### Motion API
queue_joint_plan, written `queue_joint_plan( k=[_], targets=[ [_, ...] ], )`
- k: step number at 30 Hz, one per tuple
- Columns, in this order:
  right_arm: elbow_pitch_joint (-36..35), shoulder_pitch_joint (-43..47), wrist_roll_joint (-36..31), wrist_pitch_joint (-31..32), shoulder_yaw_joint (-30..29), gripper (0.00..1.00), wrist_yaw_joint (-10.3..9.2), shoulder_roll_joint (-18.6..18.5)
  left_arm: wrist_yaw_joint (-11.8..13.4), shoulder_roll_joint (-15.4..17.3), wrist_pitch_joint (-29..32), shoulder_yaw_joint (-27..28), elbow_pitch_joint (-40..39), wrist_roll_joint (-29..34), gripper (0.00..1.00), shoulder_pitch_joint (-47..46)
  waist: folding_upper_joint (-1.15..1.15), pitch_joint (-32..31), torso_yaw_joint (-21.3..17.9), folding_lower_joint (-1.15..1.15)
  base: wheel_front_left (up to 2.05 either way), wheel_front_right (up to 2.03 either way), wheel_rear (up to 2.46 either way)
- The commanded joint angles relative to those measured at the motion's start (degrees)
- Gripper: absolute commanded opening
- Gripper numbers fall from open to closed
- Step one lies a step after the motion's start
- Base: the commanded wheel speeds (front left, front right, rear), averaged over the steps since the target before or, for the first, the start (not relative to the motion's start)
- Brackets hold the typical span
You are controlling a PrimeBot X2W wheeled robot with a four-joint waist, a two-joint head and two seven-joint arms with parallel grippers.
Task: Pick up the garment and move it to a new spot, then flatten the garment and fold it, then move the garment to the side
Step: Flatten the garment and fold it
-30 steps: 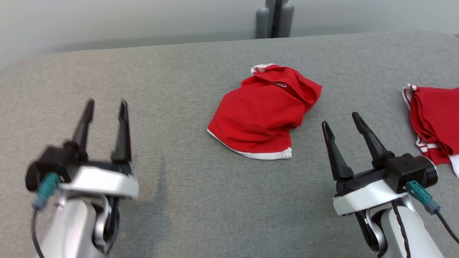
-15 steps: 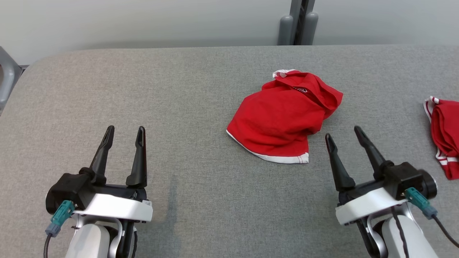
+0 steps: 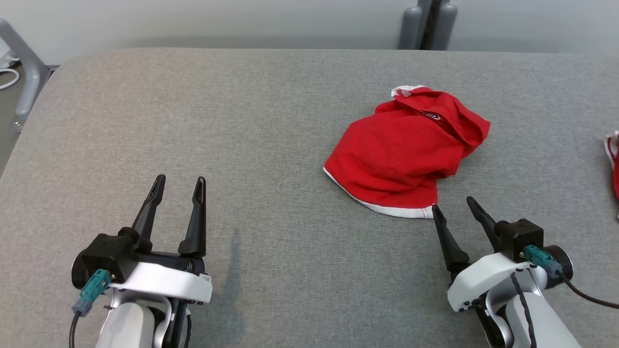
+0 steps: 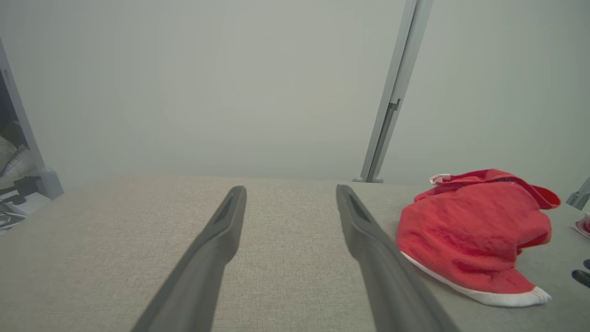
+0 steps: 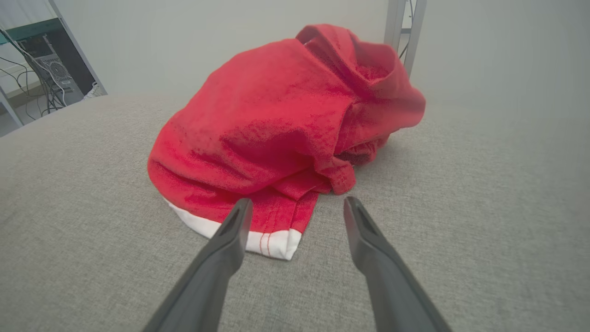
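Note:
A crumpled red garment [image 3: 406, 150] with a white hem lies on the grey table, right of centre. My right gripper [image 3: 453, 205] is open just in front of its near right corner. In the right wrist view the garment [image 5: 276, 120] sits close ahead, its white hem corner just beyond the right gripper [image 5: 295, 206], whose open jaws hold nothing. My left gripper [image 3: 178, 181] is open at the lower left, well away from the cloth. From the left wrist, the garment [image 4: 470, 230] lies to the right of the left gripper [image 4: 290, 189].
A second red and white cloth [image 3: 613, 162] peeks in at the right edge of the table. A grey post [image 3: 428, 21] stands behind the table [image 3: 193, 106], and a metal frame leg [image 3: 22, 63] stands at the far left.
The camera has swung left, shifting the whole picture right. My right gripper has come lower and closer to the garment's near corner. The left gripper's blur has settled.

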Motion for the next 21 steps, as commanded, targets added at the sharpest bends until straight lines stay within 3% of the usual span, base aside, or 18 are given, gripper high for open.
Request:
queue_joint_plan(
  k=[1,21],
  targets=[
    [0.7,-0.4,0.6,0.2,-0.1,1.00,-0.02,-0.3,-0.3,0.1,-0.1,0.1,0.1,0.3,1.00,-0.7,0.00,0.2,0.4,0.00,0.00,0.00,0.00],
    [15.8,-6.0,2.0,-0.1,-1.6,1.00,-0.02,-0.2,-0.1,0.1,-0.1,-2.2,1.1,-1.5,1.00,-1.1,0.00,0.9,4.8,0.00,0.00,0.00,0.00]
  ],
)
